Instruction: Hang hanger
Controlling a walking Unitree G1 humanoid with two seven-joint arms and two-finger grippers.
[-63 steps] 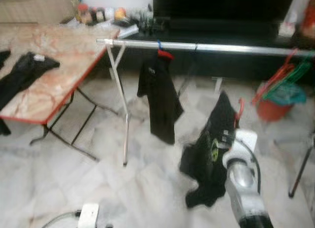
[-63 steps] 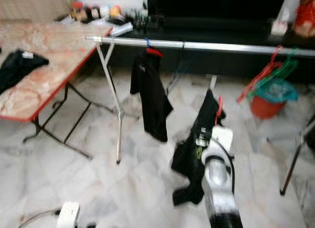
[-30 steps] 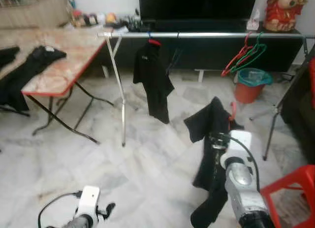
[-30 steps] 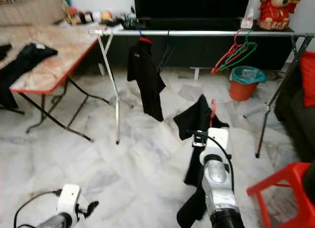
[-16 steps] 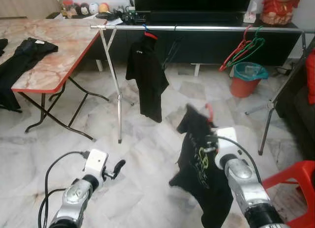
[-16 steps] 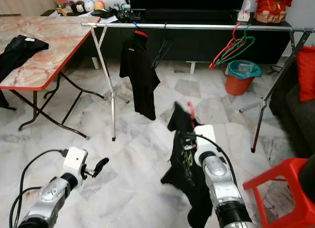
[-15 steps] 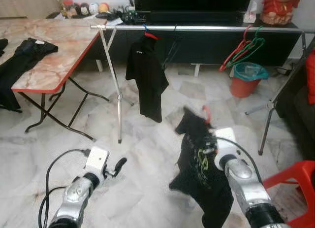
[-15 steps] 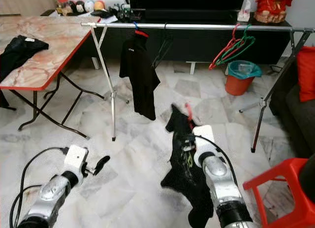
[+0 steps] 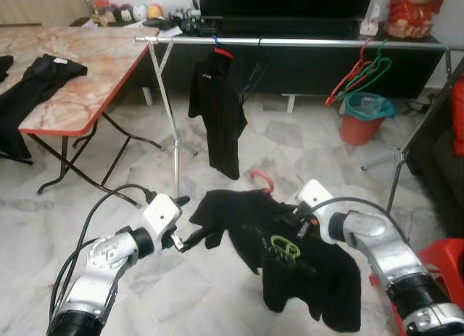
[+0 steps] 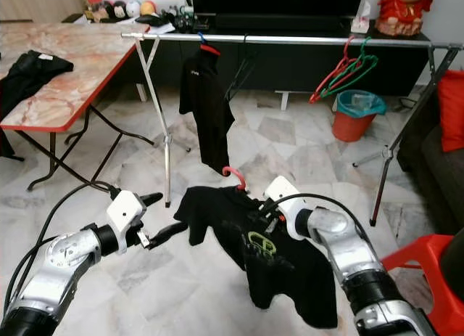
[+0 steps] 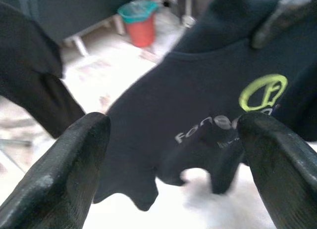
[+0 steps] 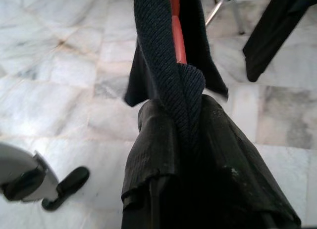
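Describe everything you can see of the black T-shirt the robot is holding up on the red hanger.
The black T-shirt is soft knit fabric with a yellow-green round logo and pale lettering on its chest. It sits on a red hanger whose hook rises above the collar. It is spread out and tilted above the marble floor, short of the rail. The right end effector grips it at the collar; the open left end effector is at its sleeve.

My right pincer (image 9: 296,221) clamps a red hanger (image 9: 262,179) carrying a black T-shirt (image 9: 290,260), spread low, well short of the far steel rail (image 9: 304,42).
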